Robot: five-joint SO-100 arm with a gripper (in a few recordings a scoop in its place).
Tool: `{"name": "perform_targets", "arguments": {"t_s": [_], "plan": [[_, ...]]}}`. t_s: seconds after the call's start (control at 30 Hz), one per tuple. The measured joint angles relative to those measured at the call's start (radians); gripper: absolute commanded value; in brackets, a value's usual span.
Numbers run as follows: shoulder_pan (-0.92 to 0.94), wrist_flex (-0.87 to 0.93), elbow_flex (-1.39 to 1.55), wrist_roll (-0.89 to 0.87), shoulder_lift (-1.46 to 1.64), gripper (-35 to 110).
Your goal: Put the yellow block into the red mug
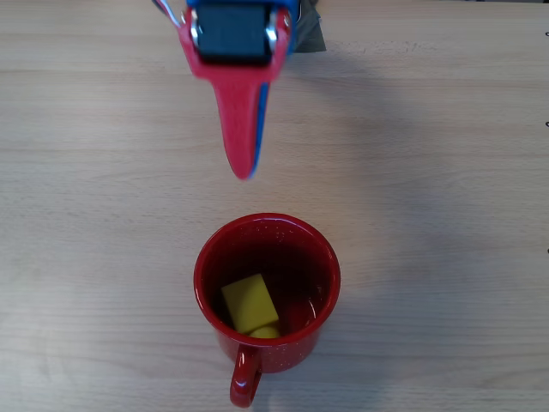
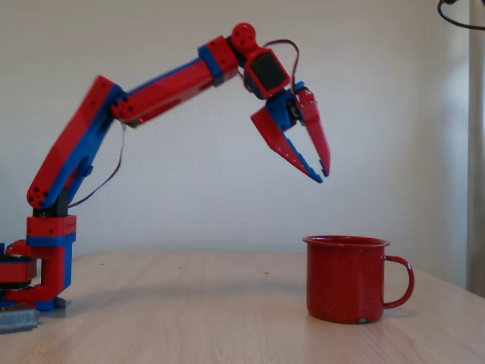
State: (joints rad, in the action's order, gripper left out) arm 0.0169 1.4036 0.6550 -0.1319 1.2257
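Overhead view: the red mug [image 1: 267,296] stood upright on the pale wooden counter [image 1: 446,172], its handle toward the bottom edge of the picture.
Block: the yellow block [image 1: 250,302] lay at the bottom of the mug, tilted, near the wall on the handle side; a second yellow patch beside it could be a reflection, cannot tell.
Hand, overhead: the hand [image 1: 244,167] pointed down the picture toward the mug, its tip short of the rim and apart from it.
Hand, fixed view: the hand [image 2: 321,174] hung high above the counter, above and slightly left of the mug [image 2: 346,278], touching nothing.
Hand state: the two fingers met at the tips with a narrow wedge of gap higher up; closed, and nothing held between them.
Arm: red and blue, reaching from its base at the left of the fixed view up and over to the right.
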Motion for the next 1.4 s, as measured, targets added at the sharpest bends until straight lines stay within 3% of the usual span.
{"name": "perform_targets", "arguments": {"t_s": [0.77, 1.4], "plan": [[0.02, -0.38, 1.299, 0.071, 0.982, 0], [-0.044, -0.434, 2.29, 0.055, 1.884, 0]]}}
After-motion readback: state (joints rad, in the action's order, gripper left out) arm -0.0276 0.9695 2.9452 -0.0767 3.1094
